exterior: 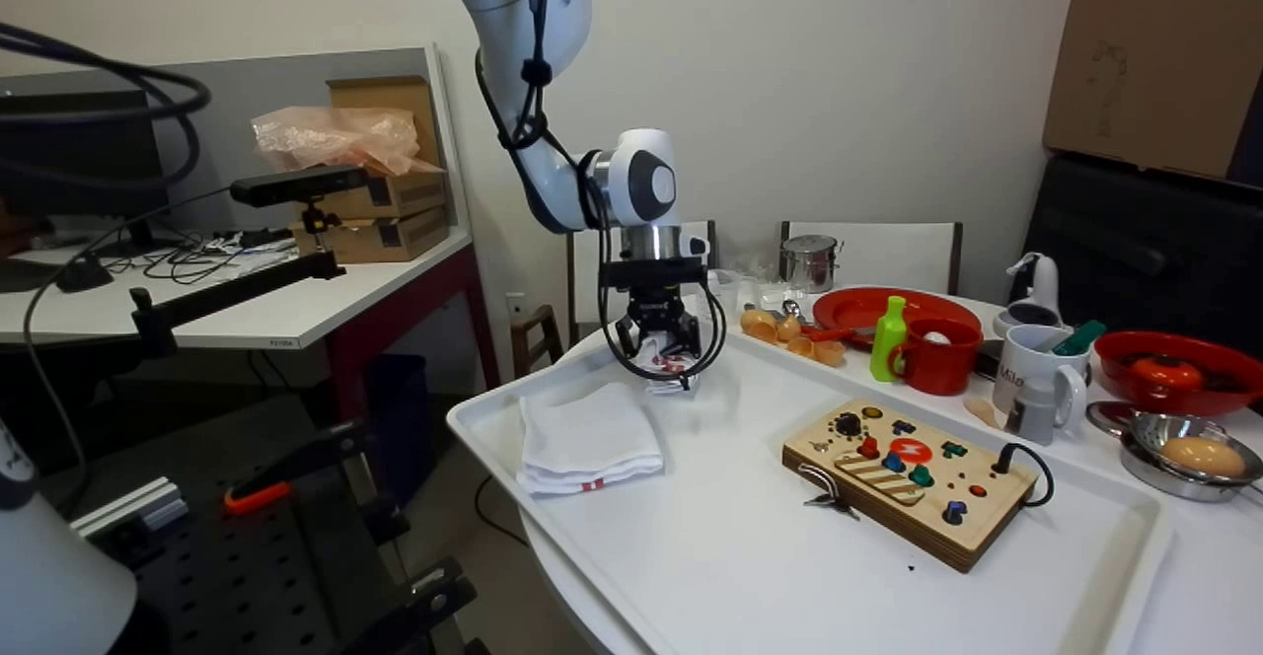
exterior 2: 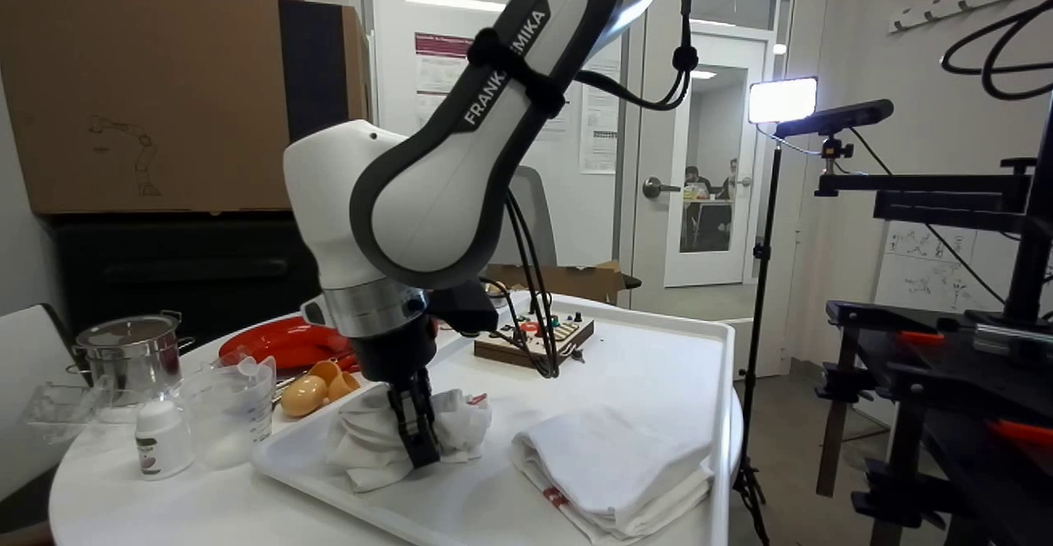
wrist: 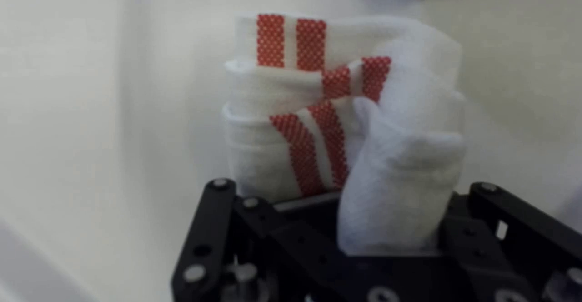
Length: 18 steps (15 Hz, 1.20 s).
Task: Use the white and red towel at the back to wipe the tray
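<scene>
Wiping the tray [exterior: 710, 537] is likely what you have left. Grasping is done: the white and red towel [wrist: 344, 133] lies bunched near the tray's corner, clamped in your tool [exterior 2: 421, 446]. The wrist view shows paired red stripes [wrist: 311, 45]; an exterior view adds a dark speck [exterior: 911, 567] the wrist view misses.
</scene>
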Available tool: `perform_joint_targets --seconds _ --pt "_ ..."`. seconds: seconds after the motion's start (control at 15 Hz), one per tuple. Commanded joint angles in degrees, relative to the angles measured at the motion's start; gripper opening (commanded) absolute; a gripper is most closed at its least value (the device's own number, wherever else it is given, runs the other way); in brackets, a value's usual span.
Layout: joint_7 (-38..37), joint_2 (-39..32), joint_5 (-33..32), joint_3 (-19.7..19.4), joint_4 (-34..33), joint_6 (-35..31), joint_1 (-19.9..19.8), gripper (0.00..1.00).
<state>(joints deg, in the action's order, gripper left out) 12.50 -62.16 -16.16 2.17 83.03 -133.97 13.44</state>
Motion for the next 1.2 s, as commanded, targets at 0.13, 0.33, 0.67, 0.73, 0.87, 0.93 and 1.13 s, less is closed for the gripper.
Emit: perform_joint_targets --seconds 0.13,0.33,0.67,0.73,0.87,0.93,1.13 --pt "-0.78 -2.25 0.99 -1.52 -1.86 0.73 -4.36 0.00" --pt "-1.07 -2.64 2.36 -1.60 -1.54 0.45 -7.41 0.00" --pt "-1.73 -3.06 5.17 -1.24 -0.22 -0.08 -10.92 0.00" --pt "-1.94 -3.06 5.60 -1.25 0.03 -0.13 -11.22 0.00" --pt "-2.83 -2.73 6.31 -1.59 0.99 -0.20 -11.53 0.00" --pt "-3.20 -2.09 6.60 -1.69 2.14 -0.63 -11.73 0.00" --pt "-4.64 -0.84 6.94 -2.17 4.71 -1.16 -12.24 0.00"
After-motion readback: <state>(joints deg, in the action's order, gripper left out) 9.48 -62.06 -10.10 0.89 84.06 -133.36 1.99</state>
